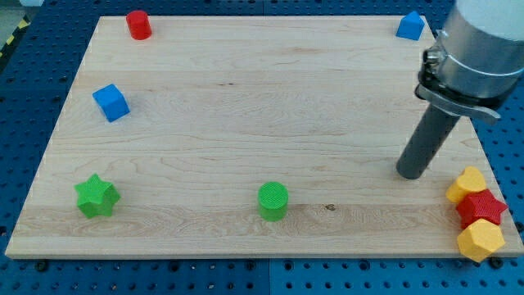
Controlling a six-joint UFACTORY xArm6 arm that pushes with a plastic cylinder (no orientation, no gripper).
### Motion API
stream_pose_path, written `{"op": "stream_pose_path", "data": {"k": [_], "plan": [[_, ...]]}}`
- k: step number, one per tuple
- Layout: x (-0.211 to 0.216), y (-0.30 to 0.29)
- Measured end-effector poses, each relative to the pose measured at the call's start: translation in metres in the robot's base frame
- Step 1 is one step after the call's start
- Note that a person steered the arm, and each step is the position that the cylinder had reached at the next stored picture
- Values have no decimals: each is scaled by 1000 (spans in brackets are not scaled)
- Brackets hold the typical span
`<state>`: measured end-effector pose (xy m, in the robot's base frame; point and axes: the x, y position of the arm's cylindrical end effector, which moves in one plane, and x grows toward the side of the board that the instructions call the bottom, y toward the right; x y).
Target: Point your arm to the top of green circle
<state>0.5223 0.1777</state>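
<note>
The green circle (pixel 273 201) is a short green cylinder near the view's bottom centre of the wooden board (pixel 246 90). My tip (pixel 410 174) rests on the board well to the right of the green circle and slightly above it. The dark rod rises from the tip to the grey arm at the view's top right. The tip touches no block.
A green star (pixel 97 196) lies at bottom left, a blue cube (pixel 110 102) at left, a red cylinder (pixel 138 24) at top left, a blue block (pixel 410 26) at top right. Two yellow blocks (pixel 467 184) (pixel 481 239) and a red star (pixel 481 208) cluster at bottom right, near the tip.
</note>
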Motion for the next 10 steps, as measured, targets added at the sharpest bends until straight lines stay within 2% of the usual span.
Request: {"op": "stream_pose_path", "data": {"k": [3, 10], "plan": [[-11, -61], [-11, -122]]}}
